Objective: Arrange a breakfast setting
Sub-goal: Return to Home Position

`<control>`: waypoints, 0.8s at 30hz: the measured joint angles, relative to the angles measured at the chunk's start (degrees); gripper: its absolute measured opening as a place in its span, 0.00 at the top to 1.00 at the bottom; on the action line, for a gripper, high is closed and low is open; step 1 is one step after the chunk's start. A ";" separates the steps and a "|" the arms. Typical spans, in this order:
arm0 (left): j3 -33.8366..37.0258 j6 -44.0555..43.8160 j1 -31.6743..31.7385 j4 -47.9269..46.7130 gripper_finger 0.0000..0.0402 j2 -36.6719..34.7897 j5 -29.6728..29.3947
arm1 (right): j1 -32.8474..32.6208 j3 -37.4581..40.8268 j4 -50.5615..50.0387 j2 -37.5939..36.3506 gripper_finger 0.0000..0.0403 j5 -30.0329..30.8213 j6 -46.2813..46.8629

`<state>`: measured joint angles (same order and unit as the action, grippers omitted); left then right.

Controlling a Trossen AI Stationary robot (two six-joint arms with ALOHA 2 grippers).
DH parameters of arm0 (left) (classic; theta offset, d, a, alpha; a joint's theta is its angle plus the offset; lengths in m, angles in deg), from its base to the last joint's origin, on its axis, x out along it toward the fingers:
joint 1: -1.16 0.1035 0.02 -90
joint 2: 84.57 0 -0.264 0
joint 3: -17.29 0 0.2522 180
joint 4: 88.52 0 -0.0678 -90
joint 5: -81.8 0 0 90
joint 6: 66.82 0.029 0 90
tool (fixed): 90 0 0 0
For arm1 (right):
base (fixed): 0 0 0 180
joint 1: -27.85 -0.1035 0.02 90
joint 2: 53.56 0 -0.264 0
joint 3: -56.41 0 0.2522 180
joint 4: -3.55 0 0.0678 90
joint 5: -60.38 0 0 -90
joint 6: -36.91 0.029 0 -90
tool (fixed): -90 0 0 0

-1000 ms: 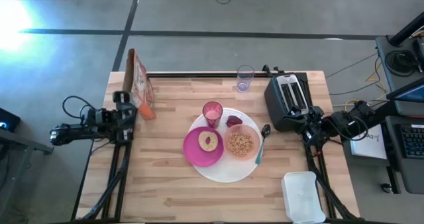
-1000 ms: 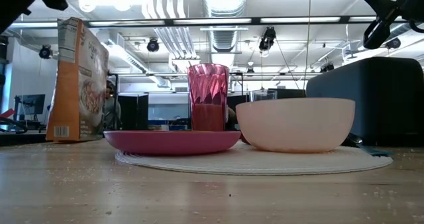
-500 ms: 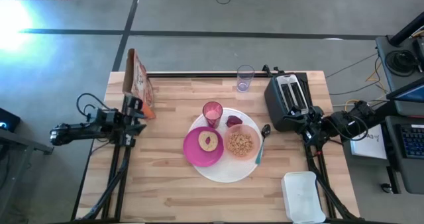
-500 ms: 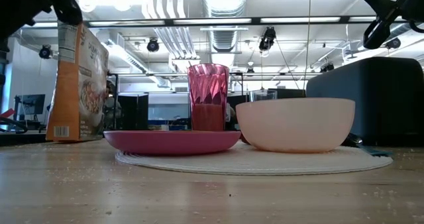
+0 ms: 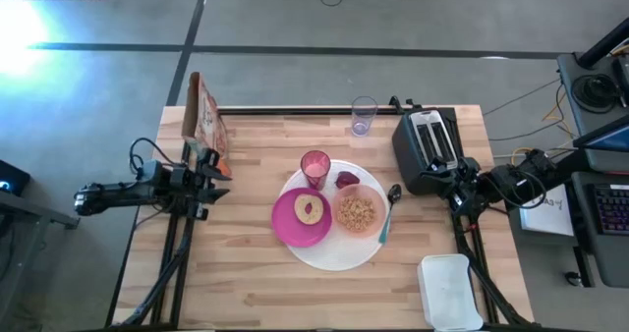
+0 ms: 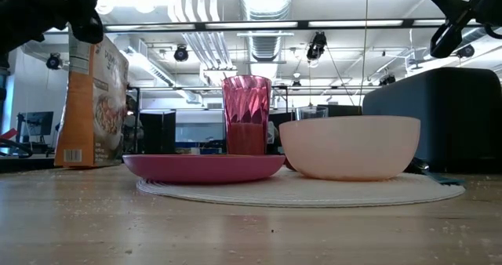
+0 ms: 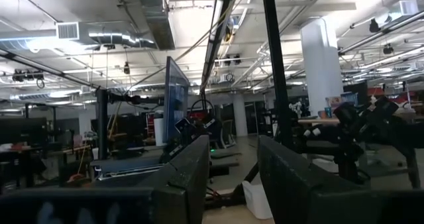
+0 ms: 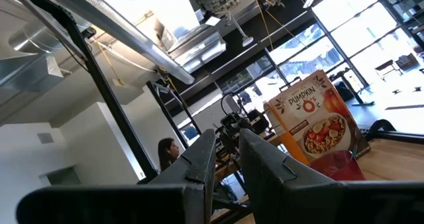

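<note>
The large white plate (image 5: 334, 255) lies mid-table. On it rest the magenta plate (image 5: 291, 230) with a ring-shaped pastry, the peach bowl (image 5: 359, 212) with cereal, and the pink cup (image 5: 315, 165), which stands upright. The teal-handled spoon (image 5: 386, 214) lies along the white plate's right rim. My left gripper (image 5: 214, 170) hovers at the table's left edge, open, with nothing between its fingers (image 7: 192, 177). My right gripper (image 5: 460, 173) waits at the right edge beside the toaster, its fingers (image 8: 202, 161) a narrow gap apart around nothing.
A cereal box (image 5: 206, 126) stands at the far left, just beyond my left gripper. A clear cup (image 5: 364, 116) is at the far edge, a black toaster (image 5: 428, 147) at far right, and a white tub (image 5: 450, 291) at near right. A dark red item (image 5: 347, 180) sits on the white plate.
My left gripper has swung down from pointing steeply upward to a shallower slant, rolling as it went. Its tip has shifted toward the table's right, nearer the plates. Its finger gap is unchanged, and none of the tableware has moved.
</note>
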<state>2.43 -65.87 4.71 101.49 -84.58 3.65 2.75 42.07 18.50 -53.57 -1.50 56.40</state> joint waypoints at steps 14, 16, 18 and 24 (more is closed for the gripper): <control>0.00 0.00 0.00 0.11 0.72 0.00 -0.13 | 0.00 0.00 -0.06 1.01 0.85 0.00 0.00; 0.00 0.00 0.00 0.10 0.72 0.00 -0.13 | 0.00 0.00 -0.07 1.51 0.85 0.00 0.00; 0.00 0.00 0.01 0.10 0.72 0.00 -0.13 | 0.00 0.00 -0.12 1.96 0.85 0.00 0.00; 0.00 0.00 0.02 0.12 0.72 0.00 -0.13 | 0.00 0.00 -0.14 2.40 0.85 0.00 0.00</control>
<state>2.43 -65.87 4.74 101.62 -84.58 3.52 2.75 42.07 18.36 -51.17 -1.50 56.40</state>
